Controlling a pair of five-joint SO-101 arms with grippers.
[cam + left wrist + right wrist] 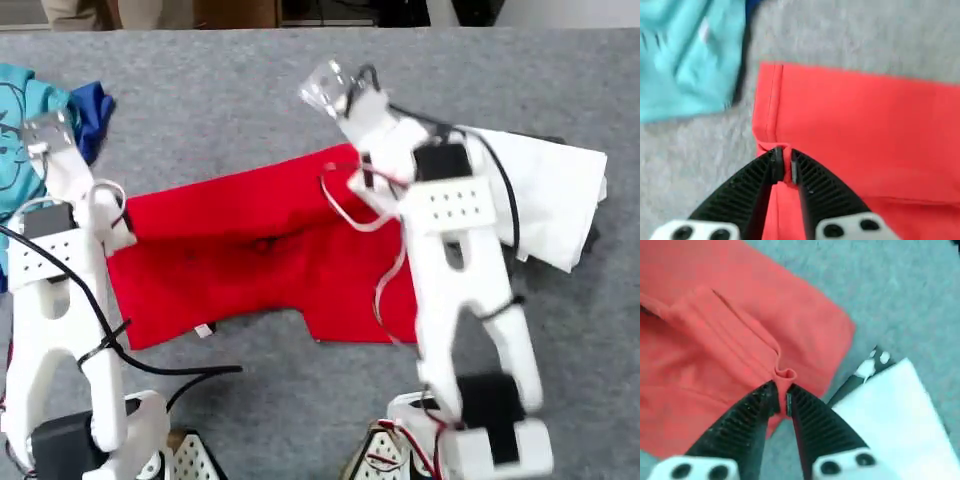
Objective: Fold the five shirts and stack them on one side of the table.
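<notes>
Both your left claw (784,169) and right claw (781,399) are pinching the red shirt (240,255). You're likely partway through its fold; lower both evenly.

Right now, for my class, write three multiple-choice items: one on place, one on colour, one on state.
1. The white shirt lies: A beside the red shirt; B under it; C on top of it.
2. The held shirt is: A teal; B white; C red.
3. The left gripper is: A open; B shut on the red shirt; C shut, empty.
Key: A, bare table shows between them; C, the right gripper pinches red too; B, its fingers clamp a hem.
</notes>
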